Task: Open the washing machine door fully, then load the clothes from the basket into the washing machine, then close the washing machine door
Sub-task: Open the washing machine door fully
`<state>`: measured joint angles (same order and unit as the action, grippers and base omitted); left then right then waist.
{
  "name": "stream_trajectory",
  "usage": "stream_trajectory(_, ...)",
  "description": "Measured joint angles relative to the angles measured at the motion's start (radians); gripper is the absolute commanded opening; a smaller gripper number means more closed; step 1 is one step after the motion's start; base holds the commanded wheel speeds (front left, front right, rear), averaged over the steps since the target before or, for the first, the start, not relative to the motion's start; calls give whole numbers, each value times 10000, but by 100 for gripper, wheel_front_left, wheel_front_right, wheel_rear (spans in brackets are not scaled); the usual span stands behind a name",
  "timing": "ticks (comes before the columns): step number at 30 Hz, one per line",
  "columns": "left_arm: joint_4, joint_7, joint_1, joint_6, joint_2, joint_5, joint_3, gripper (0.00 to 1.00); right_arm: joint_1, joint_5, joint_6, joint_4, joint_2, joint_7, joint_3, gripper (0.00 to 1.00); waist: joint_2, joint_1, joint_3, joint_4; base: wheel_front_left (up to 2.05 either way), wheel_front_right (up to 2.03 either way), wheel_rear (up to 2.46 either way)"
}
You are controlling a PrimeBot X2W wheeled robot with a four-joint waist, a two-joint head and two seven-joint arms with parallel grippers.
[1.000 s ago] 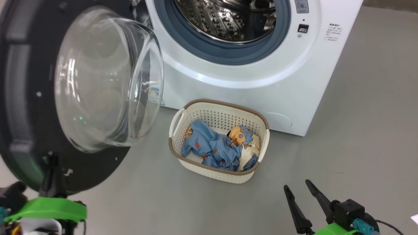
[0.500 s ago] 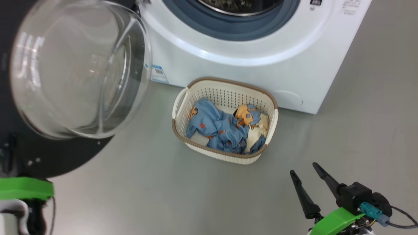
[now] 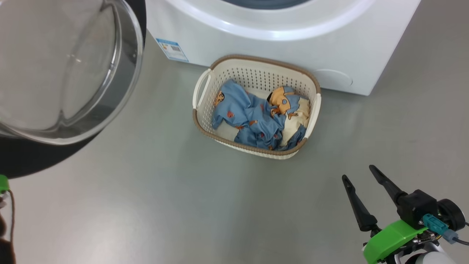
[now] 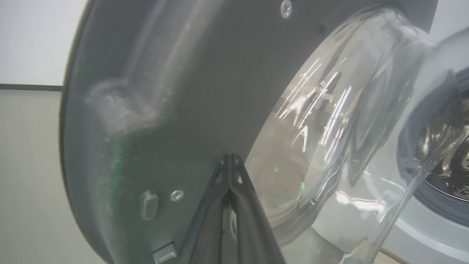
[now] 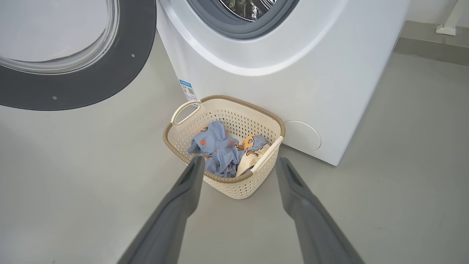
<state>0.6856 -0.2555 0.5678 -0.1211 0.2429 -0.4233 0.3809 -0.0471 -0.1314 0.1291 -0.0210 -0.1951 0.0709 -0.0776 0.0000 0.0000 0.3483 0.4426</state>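
Note:
The washing machine door (image 3: 22, 161) hangs open at the upper left of the head view, its clear glass bowl (image 3: 66, 66) bulging toward me. In the left wrist view my left gripper (image 4: 231, 157) is shut, its tips at the door's dark grey inner face (image 4: 165, 91) beside the glass. The basket (image 3: 263, 60) sits on the floor before the white washing machine (image 3: 293, 47), with blue and cream clothes (image 3: 253, 117) inside. My right gripper (image 3: 358, 173) stands open over the floor, near side of the basket; in its wrist view the right gripper (image 5: 240, 160) points at the basket (image 5: 223, 181).
Grey floor (image 3: 165, 205) spreads around the basket. A blue label (image 3: 172, 49) marks the machine's lower left corner and a round cover (image 3: 333, 79) its lower right. The steel drum (image 5: 249, 5) shows through the opening. A wall base (image 5: 432, 40) runs behind the machine.
The head camera has tilted down, so machine, door and basket have slid up the picture. The left arm's green part has slipped to the left edge. The right gripper stays open.

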Motion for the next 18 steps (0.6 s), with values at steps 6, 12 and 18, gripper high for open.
stream_trajectory(6,679,0,558,-77,232,311,414,0,2,94,0,397,-161,-186,132,100,0,0,449,44,0,0,0)
stream_trajectory(12,1047,0,825,-82,389,516,826,0,12,155,0,759,-345,-393,349,100,0,0,749,62,0,0,0)
stream_trajectory(18,1220,0,1023,-82,407,683,1083,0,12,157,0,926,-349,-520,420,100,0,0,846,85,0,0,0)
